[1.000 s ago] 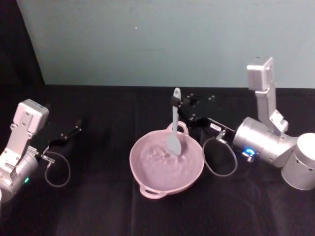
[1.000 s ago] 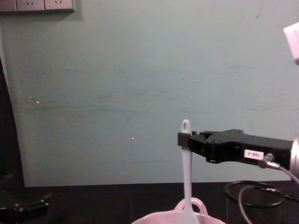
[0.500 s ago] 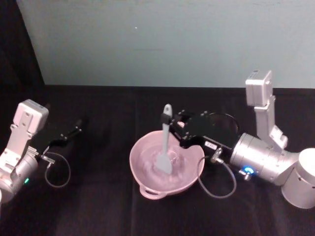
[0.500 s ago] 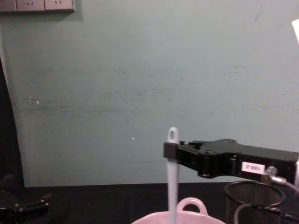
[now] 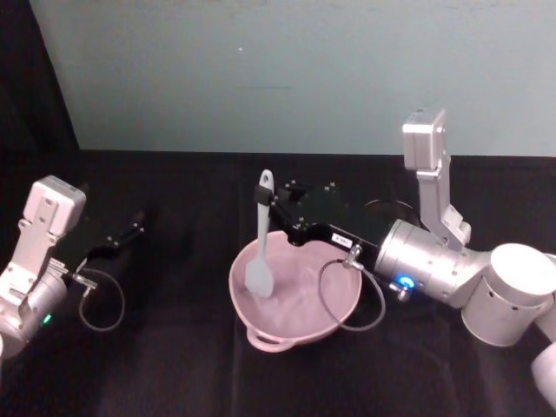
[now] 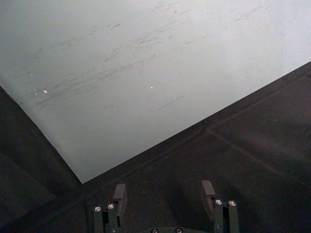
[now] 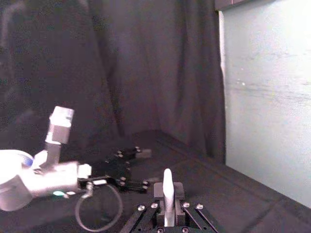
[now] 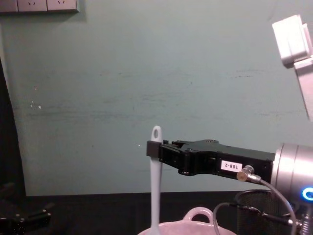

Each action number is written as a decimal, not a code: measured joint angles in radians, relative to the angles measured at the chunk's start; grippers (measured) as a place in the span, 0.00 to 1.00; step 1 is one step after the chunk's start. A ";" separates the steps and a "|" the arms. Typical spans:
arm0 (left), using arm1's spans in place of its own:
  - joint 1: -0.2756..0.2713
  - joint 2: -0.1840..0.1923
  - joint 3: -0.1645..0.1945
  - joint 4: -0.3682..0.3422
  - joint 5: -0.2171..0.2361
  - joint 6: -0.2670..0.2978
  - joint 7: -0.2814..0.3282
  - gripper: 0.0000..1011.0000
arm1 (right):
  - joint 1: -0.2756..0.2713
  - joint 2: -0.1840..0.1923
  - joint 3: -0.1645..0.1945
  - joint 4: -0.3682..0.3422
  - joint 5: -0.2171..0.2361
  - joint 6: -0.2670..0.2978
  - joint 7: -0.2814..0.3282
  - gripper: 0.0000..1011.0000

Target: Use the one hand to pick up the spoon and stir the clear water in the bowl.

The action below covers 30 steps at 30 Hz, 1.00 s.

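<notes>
In the head view, your right gripper reaches in over the far rim of the pale pink bowl. Its black fingers are pinched tight on the upper handle of the white spoon, just under the hole at the end. The spoon stands almost upright, with its flat, spatula-like head down inside the bowl near the left wall. The bowl is round and smooth, has a small loop handle on the near rim, and sits on matte black cloth. Your left gripper lies parked well apart at the left.

The chest view gives you the side profile. The slim handle rises straight up from the bowl. It also shows a white number label on the gripper body and a black wire-mesh cup to the right of the bowl.

The left wrist view settles the parked claw: its two fingers stand wide apart with nothing between them, over bare cloth below a scuffed pale wall.

In the right wrist view, the rounded handle tip pokes up between the clamped fingers.
</notes>
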 joint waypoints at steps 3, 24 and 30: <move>0.000 0.000 0.000 0.000 0.000 0.000 0.000 0.99 | 0.018 -0.002 0.000 0.026 -0.022 -0.005 -0.016 0.12; 0.000 0.000 0.000 0.000 0.000 0.000 0.000 0.99 | -0.109 0.065 0.114 -0.091 -0.073 -0.014 -0.123 0.12; 0.000 0.000 0.000 0.000 0.000 0.000 0.000 0.99 | -0.126 0.054 0.104 -0.114 -0.069 -0.014 -0.102 0.12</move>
